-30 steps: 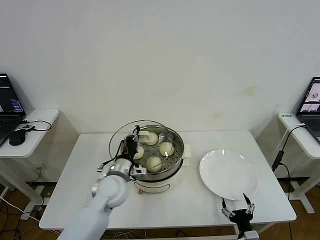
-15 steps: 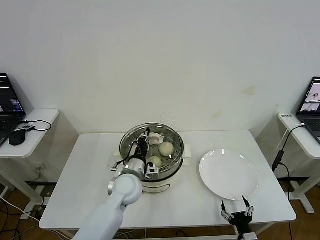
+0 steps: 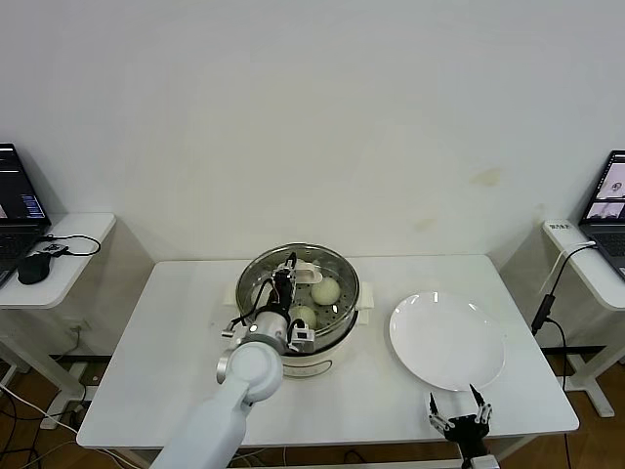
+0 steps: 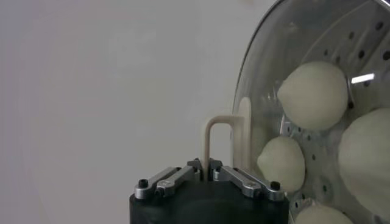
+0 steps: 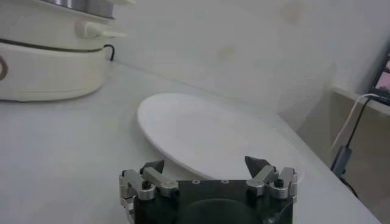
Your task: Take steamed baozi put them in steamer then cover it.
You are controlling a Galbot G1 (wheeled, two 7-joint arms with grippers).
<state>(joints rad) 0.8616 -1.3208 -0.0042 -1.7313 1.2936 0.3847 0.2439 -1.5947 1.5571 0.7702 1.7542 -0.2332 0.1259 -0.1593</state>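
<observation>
your left gripper [image 3: 284,285] is over the steamer [image 3: 298,293], pressed together on the cream-white handle [image 4: 220,135] of the cover [image 3: 293,278]. in the left wrist view you can see the thin handle loop rising straight up from between the two metal fingers [image 4: 241,178], with the clear glass of the cover beside it. the cover's metal rim lines up with the steamer's rim all the way round in the head view; you cannot tell whether it is fully seated or held a little above it.

through the glass you can see the steamed baozi [image 3: 325,290] lying on the perforated steel basket. the left wrist view shows four pale buns [image 4: 312,95] side by side on the holes; in the head view only some of them show, the rest hidden behind your arm and gripper.

the steamer stands at the far middle of the white table [image 3: 176,332], on its cream-white base.

your right gripper [image 3: 458,423] is parked at the near right edge of the table, its fingers spread wide with nothing between them. it sits just near of the flat white plate [image 3: 447,339], which lies to the right of the steamer and apart from it. in the right wrist view the plate [image 5: 207,131] lies just beyond the spread fingertips.
</observation>
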